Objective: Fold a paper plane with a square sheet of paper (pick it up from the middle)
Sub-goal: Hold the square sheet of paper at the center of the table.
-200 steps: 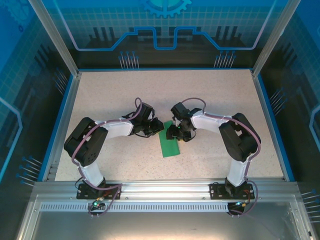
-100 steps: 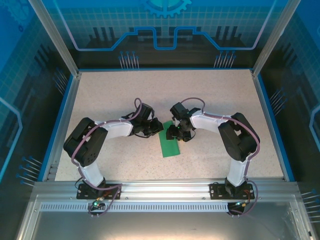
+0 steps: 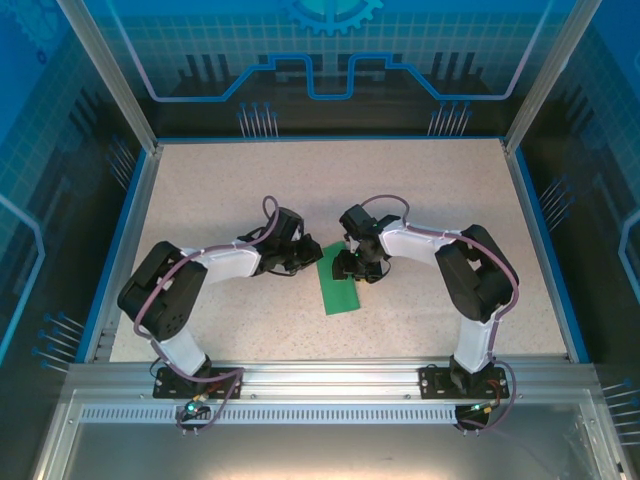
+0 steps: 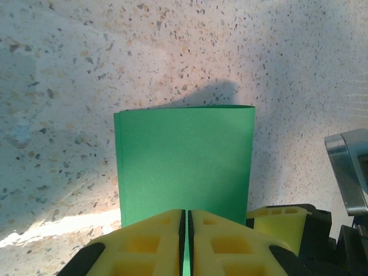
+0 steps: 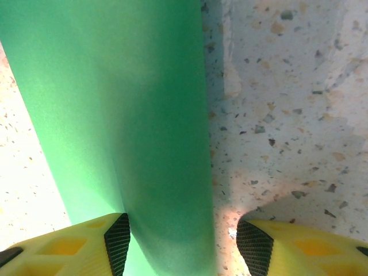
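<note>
The square sheet of paper (image 3: 338, 285) lies on the table folded into a narrow green rectangle, between the two arms. In the left wrist view the paper (image 4: 184, 161) spreads flat ahead of my left gripper (image 4: 184, 230), whose yellow fingers are shut and rest over its near edge, with green showing beneath the thin gap. From above, the left gripper (image 3: 306, 260) sits at the paper's upper left side. My right gripper (image 3: 352, 268) is at its upper right, open. Its pads straddle the paper's (image 5: 115, 115) long right edge and bare table.
The speckled tabletop (image 3: 430, 200) is ringed by a blue rim and glass walls. One yellow finger of the right gripper (image 4: 279, 221) shows in the left wrist view, close beside the left fingers. Open table stretches behind and to both sides.
The left arm's elbow has swung outward to the left and lower, its gripper staying at the paper's edge. The paper and the right arm have hardly moved.
</note>
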`<action>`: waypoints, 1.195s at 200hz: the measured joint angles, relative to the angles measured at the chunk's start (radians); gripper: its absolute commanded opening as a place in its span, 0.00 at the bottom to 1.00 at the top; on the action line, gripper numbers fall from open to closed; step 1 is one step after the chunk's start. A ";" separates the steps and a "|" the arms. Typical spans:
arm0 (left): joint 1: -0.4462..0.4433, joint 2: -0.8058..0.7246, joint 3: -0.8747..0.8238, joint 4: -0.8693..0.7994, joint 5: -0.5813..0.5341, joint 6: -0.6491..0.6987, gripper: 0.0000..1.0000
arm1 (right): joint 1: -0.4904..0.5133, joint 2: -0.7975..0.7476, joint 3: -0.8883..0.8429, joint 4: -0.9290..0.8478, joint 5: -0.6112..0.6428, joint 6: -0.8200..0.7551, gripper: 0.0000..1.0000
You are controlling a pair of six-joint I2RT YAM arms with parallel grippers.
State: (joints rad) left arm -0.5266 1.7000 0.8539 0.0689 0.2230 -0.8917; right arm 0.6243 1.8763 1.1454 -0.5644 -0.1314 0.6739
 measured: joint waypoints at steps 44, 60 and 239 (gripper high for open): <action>-0.004 0.064 0.006 -0.001 0.031 0.000 0.13 | 0.005 0.007 0.010 -0.013 0.012 -0.001 0.59; -0.007 0.080 0.013 -0.005 0.040 0.000 0.13 | 0.006 0.009 0.013 -0.016 0.013 -0.001 0.59; -0.013 0.129 0.047 -0.035 0.062 0.007 0.09 | 0.011 -0.028 -0.001 -0.001 0.003 -0.001 0.61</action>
State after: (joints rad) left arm -0.5396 1.8290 0.9012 0.0341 0.2852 -0.8845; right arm 0.6350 1.8481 1.1446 -0.5655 -0.1280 0.6731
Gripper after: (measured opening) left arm 0.095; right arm 0.601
